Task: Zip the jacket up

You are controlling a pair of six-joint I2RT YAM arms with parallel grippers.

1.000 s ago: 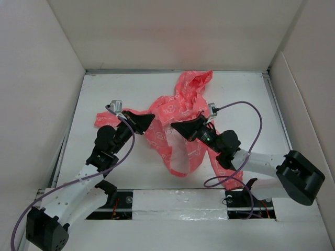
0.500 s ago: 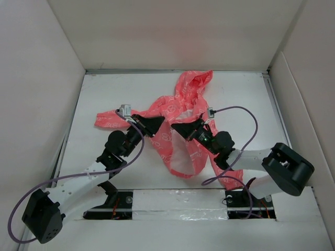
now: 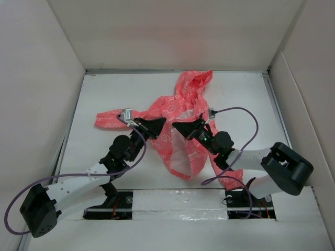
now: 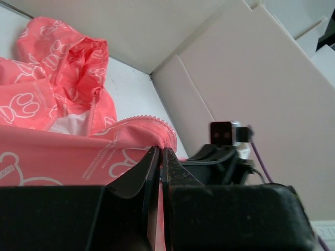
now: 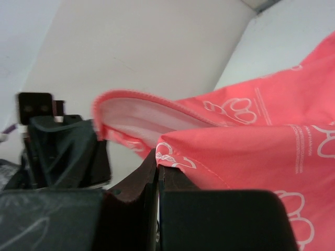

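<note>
Nearest the arm bases, the lower hem of the jacket [image 3: 175,104] hung as a loop with its white lining [image 3: 181,163] showing, lifted a little off the table [image 3: 99,157]. Just above it, the left gripper [image 3: 158,125] had swung inward over the last second and ended close beside the right gripper [image 3: 177,127], which had moved lower. The gap between the two front panels had narrowed with it. Both pairs of fingers were pinched tight on a fold of pink fabric. In the left wrist view cloth ran down between the closed tips, and in the right wrist view an edge was nipped at the very tip. I judged this as bringing the two front edges together so the zip could be started. The zipper teeth [image 4: 148,118] were open, so no zipping was done yet. Farther back, one sleeve [image 3: 107,119] trailed left on the table and the hood [image 3: 194,81] lay crumpled near the far wall [image 3: 178,36]. No container was there except the white walled enclosure itself, which held only the jacket and the arms.
</note>
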